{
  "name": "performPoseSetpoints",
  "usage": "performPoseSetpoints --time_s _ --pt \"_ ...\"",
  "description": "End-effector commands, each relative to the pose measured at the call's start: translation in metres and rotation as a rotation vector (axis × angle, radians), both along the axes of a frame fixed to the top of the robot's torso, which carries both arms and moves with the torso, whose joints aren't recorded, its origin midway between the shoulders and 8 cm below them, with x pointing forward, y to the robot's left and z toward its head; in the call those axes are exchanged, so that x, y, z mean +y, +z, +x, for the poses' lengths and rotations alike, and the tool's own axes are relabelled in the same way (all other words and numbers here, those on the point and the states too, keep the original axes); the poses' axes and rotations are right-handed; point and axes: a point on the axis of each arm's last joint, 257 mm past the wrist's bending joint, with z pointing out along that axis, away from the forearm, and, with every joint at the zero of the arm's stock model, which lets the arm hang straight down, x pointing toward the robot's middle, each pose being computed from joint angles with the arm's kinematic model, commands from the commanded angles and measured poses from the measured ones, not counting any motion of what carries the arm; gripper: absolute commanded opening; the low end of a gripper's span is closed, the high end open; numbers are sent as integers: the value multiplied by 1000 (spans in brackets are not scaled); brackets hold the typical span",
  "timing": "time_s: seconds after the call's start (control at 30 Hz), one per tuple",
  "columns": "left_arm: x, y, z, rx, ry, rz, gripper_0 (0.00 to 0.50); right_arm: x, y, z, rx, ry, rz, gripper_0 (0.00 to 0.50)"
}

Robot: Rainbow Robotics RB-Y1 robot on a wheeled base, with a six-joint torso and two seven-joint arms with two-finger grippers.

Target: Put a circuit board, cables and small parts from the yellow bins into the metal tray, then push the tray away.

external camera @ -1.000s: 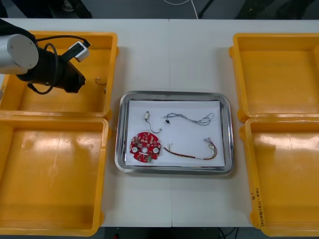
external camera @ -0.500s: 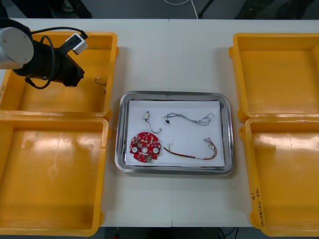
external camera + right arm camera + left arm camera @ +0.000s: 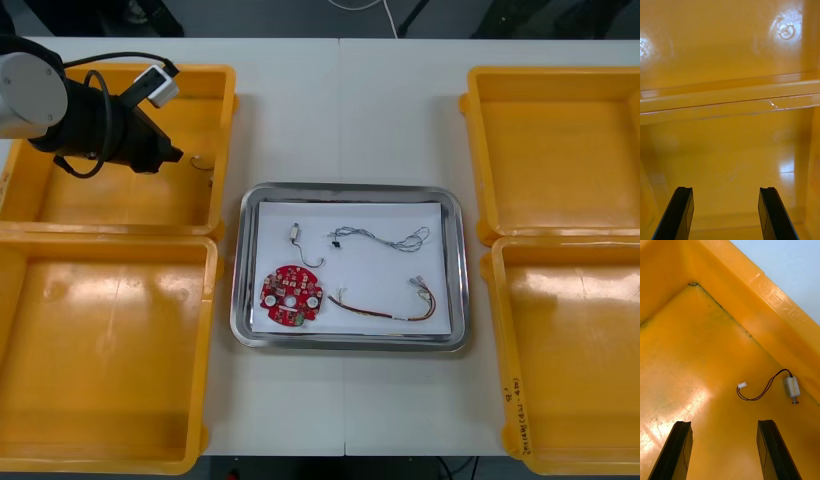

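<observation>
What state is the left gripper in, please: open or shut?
Open: on the left gripper, the fingers stand apart, nothing between them, over a yellow bin, short of the small metal part.

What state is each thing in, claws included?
Left claw: open, empty, over far left bin.
Right claw: open, empty, over a yellow bin.
Wired small metal part: loose on left bin's floor.
Metal tray: between bins, loaded.
Circuit board: flat in tray.
Blue and white cable: in tray.
Red and yellow cable: in tray.
Second small metal part: in tray.
</observation>
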Motion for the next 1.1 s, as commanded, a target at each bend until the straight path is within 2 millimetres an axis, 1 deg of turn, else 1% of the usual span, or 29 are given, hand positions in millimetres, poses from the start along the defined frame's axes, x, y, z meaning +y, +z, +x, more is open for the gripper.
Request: performPoseSetpoints --time_s 0.03,0.17,0.33,0.53,0.57,0.9,1.03,1.1 --pt "-27 34 14 -138 -137 109 500 -16 19 -1 -48 26 -79 500" --pt "-38 27 15 -144 -151 114 500 -14 23 0 -64 37 -91 500" --pt "-44 18 13 -129 -161 117 500 -10 24 1 -69 51 -91 500" --pt "-47 6 15 -120 -155 112 500 -7 26 5 -88 72 -86 500" --pt "-45 4 17 -122 -147 113 500 -7 26 5 -90 73 -87 500" --pt "-51 -5 25 -131 -134 104 500 -3 27 7 -101 97 -87 500" --pt "-54 -12 26 -130 -131 100 500 -3 27 7 -101 108 -89 500" --pt "-57 -12 28 -138 -133 100 500 -3 27 7 -101 111 -90 500"
